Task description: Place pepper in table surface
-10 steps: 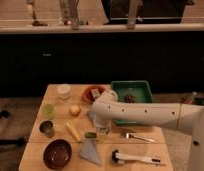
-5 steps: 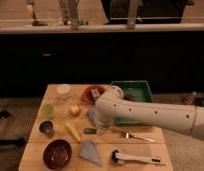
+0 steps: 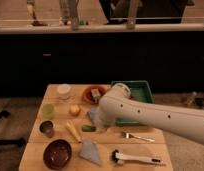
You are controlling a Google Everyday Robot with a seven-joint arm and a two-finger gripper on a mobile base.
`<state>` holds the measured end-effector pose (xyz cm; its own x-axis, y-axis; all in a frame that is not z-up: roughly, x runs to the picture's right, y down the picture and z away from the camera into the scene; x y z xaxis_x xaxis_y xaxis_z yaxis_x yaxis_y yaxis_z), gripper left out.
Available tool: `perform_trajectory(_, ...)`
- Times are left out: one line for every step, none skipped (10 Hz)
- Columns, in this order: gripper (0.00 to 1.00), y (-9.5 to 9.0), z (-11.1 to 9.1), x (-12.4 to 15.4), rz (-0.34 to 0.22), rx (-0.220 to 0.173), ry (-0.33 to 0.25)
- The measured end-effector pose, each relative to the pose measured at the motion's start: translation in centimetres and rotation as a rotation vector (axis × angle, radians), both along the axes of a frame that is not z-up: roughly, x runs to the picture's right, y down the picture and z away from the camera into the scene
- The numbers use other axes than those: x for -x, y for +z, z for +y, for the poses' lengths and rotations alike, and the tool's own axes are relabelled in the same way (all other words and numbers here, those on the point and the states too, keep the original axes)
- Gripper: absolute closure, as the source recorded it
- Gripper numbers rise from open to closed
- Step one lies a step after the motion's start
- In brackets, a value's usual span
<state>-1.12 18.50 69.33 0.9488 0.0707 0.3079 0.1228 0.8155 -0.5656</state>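
Observation:
The pepper (image 3: pixel 88 128) is a small slim green piece held in my gripper above the light wooden table surface (image 3: pixel 145 148), near its middle. My gripper (image 3: pixel 95 117) is at the end of the white arm (image 3: pixel 145 116) that reaches in from the right. It holds the pepper between its fingers, and the thick wrist hides most of it.
A dark green tray (image 3: pixel 140 90) is at the back right, a red bowl (image 3: pixel 93 93) and a white cup (image 3: pixel 64 90) at the back. On the left are a light green cup (image 3: pixel 48 110), a metal cup (image 3: pixel 46 128) and a yellow vegetable (image 3: pixel 72 131). In front are a dark bowl (image 3: pixel 57 153), a grey cloth (image 3: pixel 90 150), a fork (image 3: pixel 137 136) and a brush (image 3: pixel 135 159).
The arm's wrist has moved straight up. The pepper has risen with it, higher above the tabletop.

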Motion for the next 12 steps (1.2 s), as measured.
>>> perform_trajectory(0.91,-0.5,-0.3,-0.2,-0.009,-0.007,0.013)
perform_trajectory(0.91,-0.9,-0.8,-0.4,-0.016,-0.014,0.026)
perform_trajectory(0.91,-1.0,-1.1,-0.7,-0.015,-0.019,0.037)
perform_trajectory(0.91,-0.9,-1.5,-1.2,-0.009,-0.024,0.047)
perform_trajectory(0.91,-0.6,-2.1,-1.9,0.004,-0.026,0.059)
perform_trajectory(0.91,-0.2,-2.6,-2.5,0.018,-0.027,0.071)
perform_trajectory(0.91,0.2,-3.1,-3.1,0.029,-0.026,0.08)
perform_trajectory(0.91,0.8,-3.8,-4.3,0.05,-0.025,0.1)
perform_trajectory(0.91,1.3,-4.5,-5.5,0.07,-0.024,0.117)
perform_trajectory(0.91,1.7,-4.9,-6.4,0.085,-0.023,0.13)
perform_trajectory(0.91,2.0,-5.2,-7.2,0.101,-0.023,0.142)
perform_trajectory(0.91,2.4,-5.5,-7.6,0.115,-0.02,0.153)
